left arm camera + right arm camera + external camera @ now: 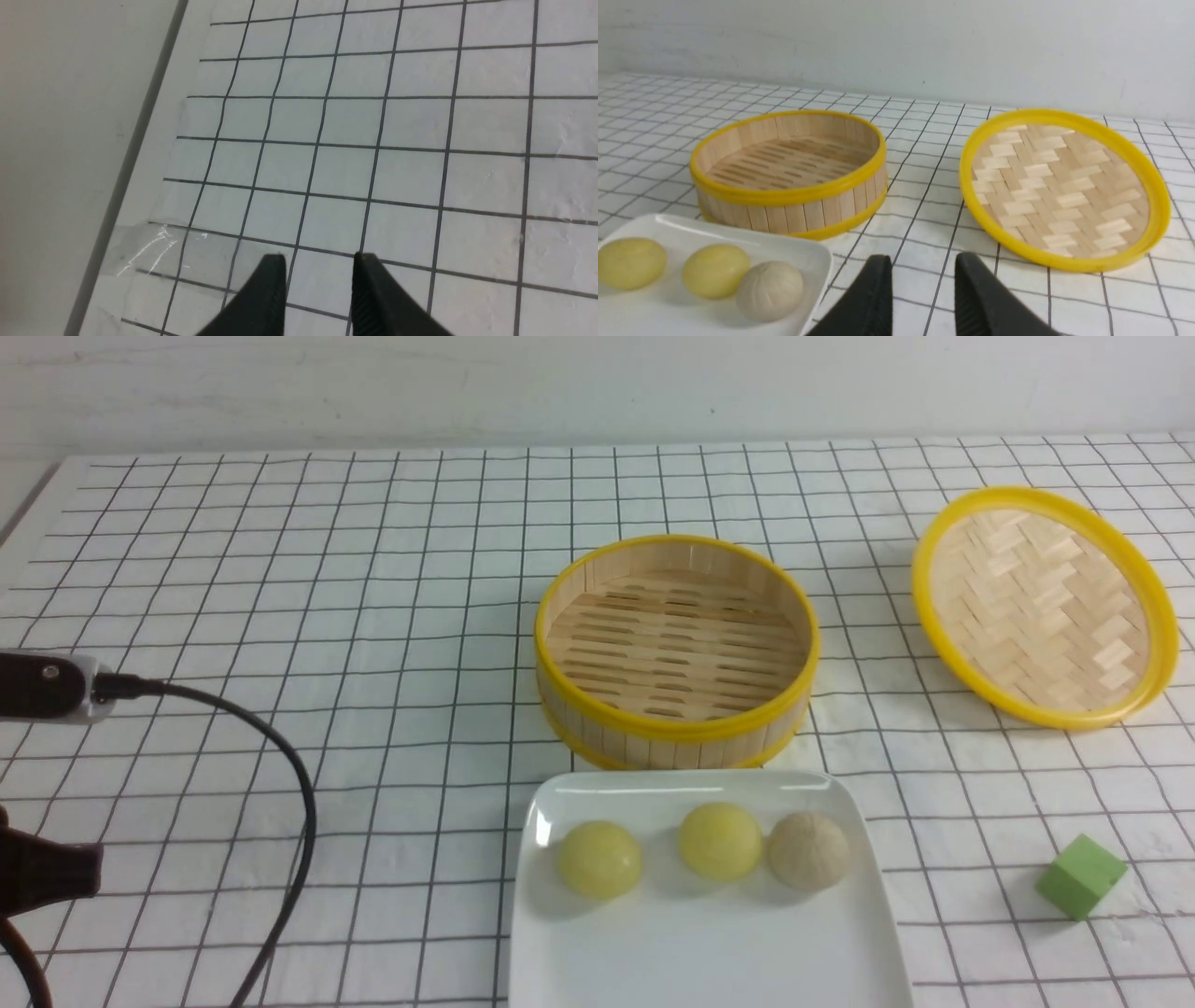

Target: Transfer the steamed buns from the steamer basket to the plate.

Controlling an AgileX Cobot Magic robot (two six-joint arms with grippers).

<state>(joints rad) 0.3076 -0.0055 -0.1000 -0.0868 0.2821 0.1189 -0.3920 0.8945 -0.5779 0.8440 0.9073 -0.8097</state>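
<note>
All three buns (717, 841) sit in a row on the plate (709, 943), which lies just in front of the basket (653, 747). The left tool (320, 261) stands spread over the desk (420, 126); the right tool (923, 263) is spread too, near the plate.

Bright, even light, soft shadows (glare on the plate (709, 943)).

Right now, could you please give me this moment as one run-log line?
buns: all three on plate | steamer basket: empty | left pincer: open, empty | right pincer: open, empty | task: looks done
</note>
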